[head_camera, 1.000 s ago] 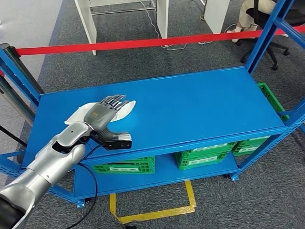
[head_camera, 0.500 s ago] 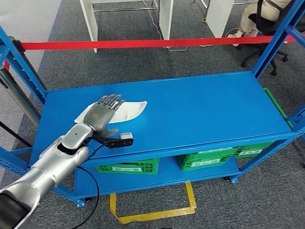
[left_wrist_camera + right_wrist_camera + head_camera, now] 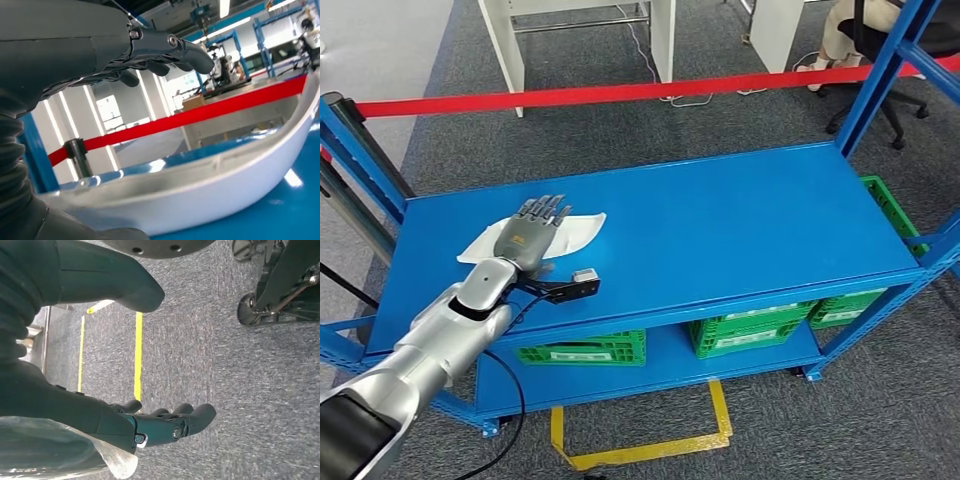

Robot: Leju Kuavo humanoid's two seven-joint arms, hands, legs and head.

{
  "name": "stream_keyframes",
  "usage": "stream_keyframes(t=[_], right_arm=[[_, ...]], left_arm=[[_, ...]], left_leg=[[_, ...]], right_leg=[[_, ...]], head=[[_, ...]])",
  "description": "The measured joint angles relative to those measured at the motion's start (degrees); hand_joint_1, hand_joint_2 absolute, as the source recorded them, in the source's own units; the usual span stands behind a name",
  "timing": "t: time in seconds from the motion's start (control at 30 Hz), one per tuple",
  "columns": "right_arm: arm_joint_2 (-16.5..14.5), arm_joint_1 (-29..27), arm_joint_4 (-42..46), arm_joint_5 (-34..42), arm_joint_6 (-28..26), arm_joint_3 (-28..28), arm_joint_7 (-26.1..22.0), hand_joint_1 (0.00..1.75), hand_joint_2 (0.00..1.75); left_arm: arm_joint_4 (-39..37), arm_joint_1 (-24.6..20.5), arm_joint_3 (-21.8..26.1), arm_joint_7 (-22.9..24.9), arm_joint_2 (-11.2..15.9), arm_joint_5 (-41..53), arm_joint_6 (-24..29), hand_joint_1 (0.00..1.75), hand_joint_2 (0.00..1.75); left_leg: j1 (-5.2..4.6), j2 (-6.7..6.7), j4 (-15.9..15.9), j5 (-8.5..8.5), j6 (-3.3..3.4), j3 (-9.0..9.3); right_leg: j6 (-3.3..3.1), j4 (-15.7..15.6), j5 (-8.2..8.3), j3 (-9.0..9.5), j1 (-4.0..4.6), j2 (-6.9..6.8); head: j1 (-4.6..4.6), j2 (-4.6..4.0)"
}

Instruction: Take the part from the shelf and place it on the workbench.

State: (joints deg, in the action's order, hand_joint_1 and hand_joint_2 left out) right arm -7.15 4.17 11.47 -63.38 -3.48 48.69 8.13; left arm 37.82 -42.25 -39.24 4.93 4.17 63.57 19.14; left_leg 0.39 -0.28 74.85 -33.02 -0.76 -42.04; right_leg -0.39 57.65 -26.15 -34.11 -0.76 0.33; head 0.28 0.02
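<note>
Left hand (image 3: 525,236) is flat over the white part (image 3: 576,229), fingers extended and spread, palm down. Not clamped on it: in the left wrist view the fingers (image 3: 177,47) hang above the part's rim with a visible gap, so the hand is released and holds nothing. Whether the palm touches the part, can't tell.

Right hand (image 3: 166,425) hangs at the robot's side over the grey carpet (image 3: 226,355), fingers loosely extended, nothing in it.

The part lies on the top shelf board (image 3: 743,220) of the blue rack, near the left end, roughly midway between front and back edges. The end toward the board's centre sticks out past the fingertips; the opposite end shows beside the wrist.

Handling, my read: thin white moulded shell, long and curved like a trim panel. Probably light, fairly stiff, though it may flex along its length. Glossy surface on glossy paint, so it will likely slide if pushed rather than gripped. Best hold is across the narrow width near mid-length, thumb under one long edge, fingers over the other. Grabbing one end would let it tip.

View differences: the head view gives plan position but no height information. The left wrist view gives the curved, raised profile (image 3: 211,185) and the finger gap.
</note>
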Motion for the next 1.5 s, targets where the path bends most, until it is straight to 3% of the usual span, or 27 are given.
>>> stream_keyframes(t=[0.03,0.07,0.13,0.17,0.23,0.33,0.4,0.47,0.5,0.53,0.57,0.63,0.7,0.8,0.87,0.97,1.0,1.03,1.07,1.1,1.17,1.23,1.33,1.37,1.4,1.5], right_arm=[[0.0,-0.05,0.0,-0.07,0.01,0.01,0.04,0.0,1.75],[-0.01,-0.09,0.0,-0.15,0.02,0.01,0.1,0.0,1.75],[-0.08,-0.07,0.0,-0.29,0.05,0.01,0.17,0.0,1.75],[-0.13,-0.02,0.0,-0.38,0.08,0.0,0.17,0.0,1.75],[-0.2,0.06,0.0,-0.56,0.11,-0.01,0.13,0.0,1.75],[-0.22,0.07,0.0,-0.78,0.11,-0.01,-0.01,0.0,1.75],[-0.22,0.06,0.0,-0.84,0.09,-0.01,-0.09,0.0,1.75],[-0.24,0.05,-0.01,-0.86,0.09,-0.01,-0.21,0.0,1.75],[-0.26,0.02,-0.01,-0.87,0.09,-0.01,-0.27,0.0,1.75],[-0.28,-0.02,-0.02,-0.91,0.09,-0.01,-0.34,0.0,1.75],[-0.3,-0.05,-0.02,-0.97,0.08,-0.01,-0.38,0.0,1.75],[-0.31,-0.02,-0.02,-1.07,0.05,-0.01,-0.48,0.0,1.75],[-0.31,0.1,-0.02,-1.1,0.05,-0.01,-0.58,0.0,1.75],[-0.31,0.06,-0.02,-1.14,0.06,-0.01,-0.63,0.0,1.75],[-0.31,0.02,-0.02,-1.19,0.05,0.0,-0.7,0.0,1.75],[-0.31,0.11,-0.02,-1.26,0.09,0.0,-0.96,0.0,1.75],[-0.31,0.07,-0.02,-1.31,0.11,0.01,-1.01,0.0,1.75],[-0.31,0.0,-0.02,-1.38,0.13,0.01,-1.02,0.0,1.75],[-0.31,-0.05,-0.02,-1.47,0.14,0.01,-1.03,0.0,1.75],[-0.31,-0.08,-0.02,-1.57,0.15,0.01,-1.04,0.0,1.75],[-0.32,-0.08,-0.02,-1.71,0.2,0.0,-1.04,0.0,1.75],[-0.34,-0.04,-0.02,-1.76,0.22,0.0,-1.06,0.0,1.75],[-0.34,-0.01,-0.02,-1.84,0.23,0.01,-1.13,0.0,1.75],[-0.33,0.0,-0.02,-1.88,0.24,0.01,-1.15,0.0,1.75],[-0.33,0.0,-0.02,-1.91,0.25,0.0,-1.16,0.0,1.75],[-0.34,-0.11,-0.02,-1.92,0.28,0.01,-1.2,0.0,1.75]], left_arm=[[-0.63,-0.02,0.13,0.34,-0.08,0.17,0.01,0.0,1.75],[-1.2,-0.09,0.31,0.69,-0.15,0.33,0.04,0.0,1.75],[-2.37,-0.5,0.81,1.32,-0.39,0.57,0.16,0.0,1.75],[-3.06,-0.81,1.07,1.63,-0.57,0.71,0.22,0.0,1.75],[-4.46,-1.32,1.48,2.22,-0.9,0.95,0.2,0.0,1.75],[-6.29,-1.84,1.94,3.07,-1.19,1.48,-0.49,0.0,1.75],[-7.33,-2.4,2.21,3.39,-1.36,1.74,-0.91,0.0,1.75],[-8.32,-2.76,2.36,3.43,-1.48,1.92,-1.87,0.0,1.75],[-8.79,-2.85,2.4,3.44,-1.5,2.05,-2.7,0.0,1.75],[-9.2,-2.98,2.47,3.44,-1.5,2.22,-3.6,0.0,1.75],[-9.55,-3.16,2.56,3.49,-1.49,2.42,-4.42,0.0,1.75],[-10.17,-3.64,2.72,3.86,-1.4,2.9,-5.82,0.0,1.75],[-10.79,-4.08,2.81,4.39,-1.16,3.42,-6.96,0.0,1.75],[-11.47,-4.41,2.85,4.77,-0.79,3.97,-7.91,0.0,1.75],[-11.81,-4.51,2.85,5.02,-0.52,4.17,-8.53,0.0,1.75],[-12.48,-4.49,2.82,5.27,-0.05,4.85,-10.66,0.0,1.75],[-12.69,-4.48,2.81,5.12,0.15,5.11,-11.56,0.0,1.75],[-12.86,-4.54,2.8,4.85,0.39,5.38,-12.37,0.0,1.75],[-12.96,-4.67,2.8,4.52,0.62,5.59,-13.05,0.0,1.75],[-13.06,-4.86,2.8,4.19,0.88,5.73,-13.69,0.01,1.75],[-13.19,-5.36,2.79,3.54,1.31,5.85,-14.99,0.89,1.75],[-13.27,-5.73,2.78,2.71,1.61,5.83,-16.53,1.75,1.75],[-13.39,-6.06,2.79,0.63,1.99,5.25,-18.97,1.75,1.75],[-13.43,-6.17,2.8,-0.03,2.04,4.95,-19.71,1.75,1.75],[-13.49,-6.23,2.81,-0.48,2.06,4.67,-20.29,1.75,1.75],[-13.66,-6.14,2.85,-0.98,2.06,4.1,-21.1,1.75,1.75]], left_leg=[[0.0,0.0,-0.04,0.67,0.05,-0.01],[0.0,0.0,-2.21,2.29,0.18,0.98],[-0.07,0.0,-9.87,6.17,0.61,4.62],[-0.15,-0.02,-13.17,7.25,0.86,6.15],[-0.38,-0.06,-16.03,7.48,1.28,7.36],[-0.26,-0.02,-16.64,7.71,2.22,7.51],[-0.01,0.04,-16.98,7.95,2.81,7.68],[-0.03,0.04,-16.98,7.94,3.04,7.65],[-0.04,0.04,-16.97,7.92,3.07,7.68],[-0.05,0.03,-16.97,7.89,3.08,7.73],[-0.04,0.0,-16.96,7.85,3.05,7.84],[-0.08,-0.05,-16.93,7.67,2.82,8.13],[-0.34,-0.1,-16.78,7.47,2.33,8.17],[-0.46,-0.12,-16.82,7.46,1.49,8.2],[-0.34,-0.08,-15.17,6.16,0.89,7.61],[-0.16,-0.02,-5.06,0.88,0.18,3.35],[-0.14,-0.02,-1.93,-0.2,0.1,2.01],[-0.14,-0.02,-0.57,-0.22,0.1,1.44],[-0.14,-0.02,-1.46,0.84,0.19,1.92],[-0.16,-0.02,-4.46,2.7,0.39,3.4],[-0.3,0.01,-12.56,6.0,1.01,7.34],[-0.57,0.02,-16.81,6.88,1.53,9.33],[-0.63,-0.02,-17.49,7.14,2.33,9.58],[-0.47,-0.02,-17.76,7.41,2.65,9.68],[-0.28,0.0,-18.01,7.65,2.91,9.71],[-0.19,0.07,-18.07,7.87,3.15,9.31]], right_leg=[[0.0,0.01,-0.02,0.04,0.01,0.02],[0.04,0.02,-0.04,0.13,0.01,0.04],[0.26,0.07,-0.18,0.3,0.11,0.06],[0.48,0.15,-0.24,0.26,0.2,0.07],[1.06,0.18,-0.24,0.06,0.29,0.07],[1.97,0.51,-0.7,-0.44,0.14,0.04],[2.45,4.83,-3.2,-2.59,0.08,-0.01],[2.78,12.75,-6.54,-6.36,0.03,-0.04],[2.88,15.64,-7.27,-7.87,0.01,-0.05],[2.93,16.56,-6.97,-8.45,0.01,-0.06],[2.91,15.08,-5.58,-7.83,0.01,-0.07],[2.64,7.23,-1.71,-3.98,0.03,-0.16],[2.17,1.04,0.03,-0.6,0.1,-0.17],[1.33,-0.09,0.0,0.26,0.13,-0.15],[0.67,-0.29,0.18,0.42,-0.04,-0.27],[0.14,-0.37,0.23,0.47,-0.1,-0.35],[0.1,-0.35,0.22,0.5,-0.08,-0.35],[0.06,-0.33,0.21,0.54,-0.07,-0.34],[0.06,-0.31,0.2,0.62,-0.06,-0.33],[0.08,-0.31,0.18,0.73,-0.05,-0.31],[0.26,-0.24,0.11,0.88,0.07,-0.29],[0.8,-0.19,0.08,0.87,0.13,-0.27],[1.86,-0.19,-0.08,0.82,-0.04,-0.29],[2.12,0.67,-0.82,0.35,-0.03,-0.3],[2.34,2.66,-2.14,-0.65,-0.02,-0.3],[2.76,13.42,-7.38,-5.6,-0.11,-0.31]], head=[[0.0,0.01],[0.0,0.01],[0.01,0.01],[0.03,0.01],[0.08,0.0],[0.11,0.01],[0.32,0.01],[0.51,0.01],[0.53,0.0],[0.55,0.0],[0.55,0.0],[0.57,0.0],[0.52,0.0],[0.46,0.0],[0.37,0.0],[0.27,0.0],[0.29,0.0],[0.27,0.0],[0.27,0.0],[0.27,0.0],[0.28,0.0],[0.32,0.0],[0.35,0.0],[0.44,0.0],[0.53,0.0],[0.67,0.0]])
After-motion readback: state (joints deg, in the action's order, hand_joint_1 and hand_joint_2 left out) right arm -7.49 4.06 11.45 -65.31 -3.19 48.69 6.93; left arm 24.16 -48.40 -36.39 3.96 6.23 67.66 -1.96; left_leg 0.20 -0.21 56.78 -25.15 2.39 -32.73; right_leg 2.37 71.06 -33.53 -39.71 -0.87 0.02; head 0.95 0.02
